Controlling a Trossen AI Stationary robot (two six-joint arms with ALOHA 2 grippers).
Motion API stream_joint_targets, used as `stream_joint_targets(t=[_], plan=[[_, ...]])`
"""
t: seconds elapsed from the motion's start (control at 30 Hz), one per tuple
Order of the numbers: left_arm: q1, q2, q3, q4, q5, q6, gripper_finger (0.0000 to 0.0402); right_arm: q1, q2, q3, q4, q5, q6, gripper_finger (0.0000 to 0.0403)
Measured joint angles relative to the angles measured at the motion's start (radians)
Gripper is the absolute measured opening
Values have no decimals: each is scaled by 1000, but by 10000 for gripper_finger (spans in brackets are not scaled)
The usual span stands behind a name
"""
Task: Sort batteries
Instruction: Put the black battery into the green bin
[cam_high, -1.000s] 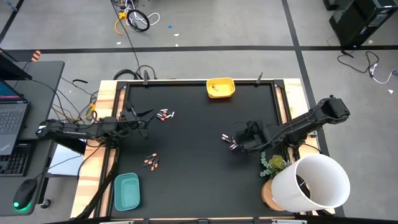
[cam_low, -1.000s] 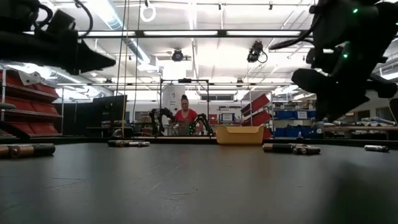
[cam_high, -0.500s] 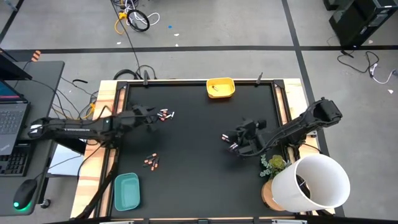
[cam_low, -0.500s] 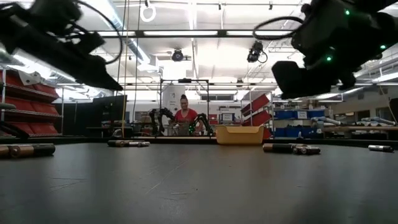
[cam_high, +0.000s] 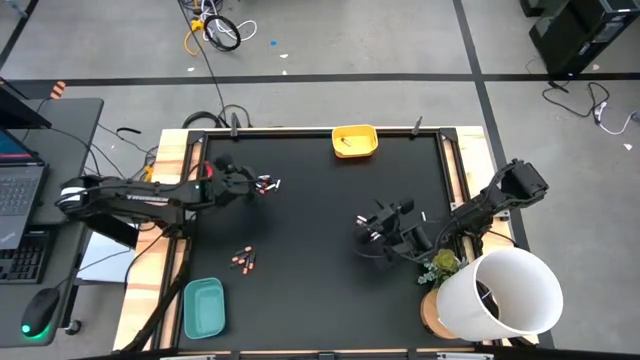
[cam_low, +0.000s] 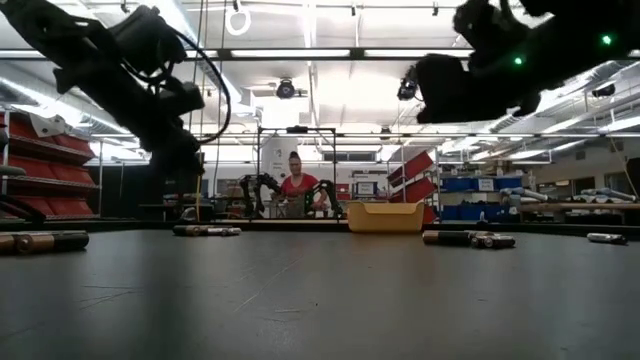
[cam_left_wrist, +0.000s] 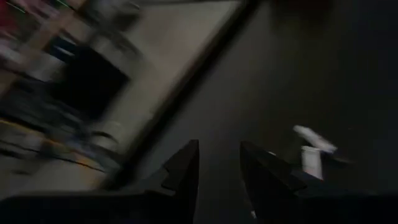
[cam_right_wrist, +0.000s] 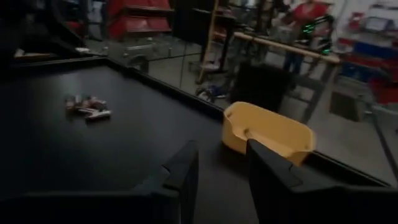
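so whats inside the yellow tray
The yellow tray holds one small dark item near its left side, probably a battery; the high view cannot confirm. The rest of its floor looks bare.

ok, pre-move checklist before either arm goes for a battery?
1. Left gripper over the far-left cluster of small cylindrical batteries: ok.
2. Left fingers empty, gap showing between them: ok.
3. Right gripper holding nothing, gap between its fingers: ok.
4. Batteries under the right gripper: ok.
5. Yellow plastic tray at the far edge, unobstructed: ok.
6. Teal plastic tray at the near-left corner, unobstructed: ok.
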Motion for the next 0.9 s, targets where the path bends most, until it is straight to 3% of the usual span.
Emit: stream_joint_targets(t=[0.2,0.3,0.37,0.5,0.63,0.73,0.9], plan=[[-28,-8,0,-23,212,-27,115,-55,8,0,194,-273,-291,121],[-38,-22,15,-88,366,-9,109,-106,8,0,341,-456,-502,121],[-45,-21,24,-126,408,9,108,-151,8,0,455,-589,-642,121],[-52,-21,26,-162,388,56,108,-246,8,0,584,-796,-811,121],[-52,-21,26,-170,330,16,108,-319,8,-1,589,-953,-849,121],[-52,-21,26,-164,274,-8,108,-346,8,-35,617,-1009,-844,121],[-36,0,27,-147,262,-62,119,-363,8,-136,749,-1018,-869,121]])
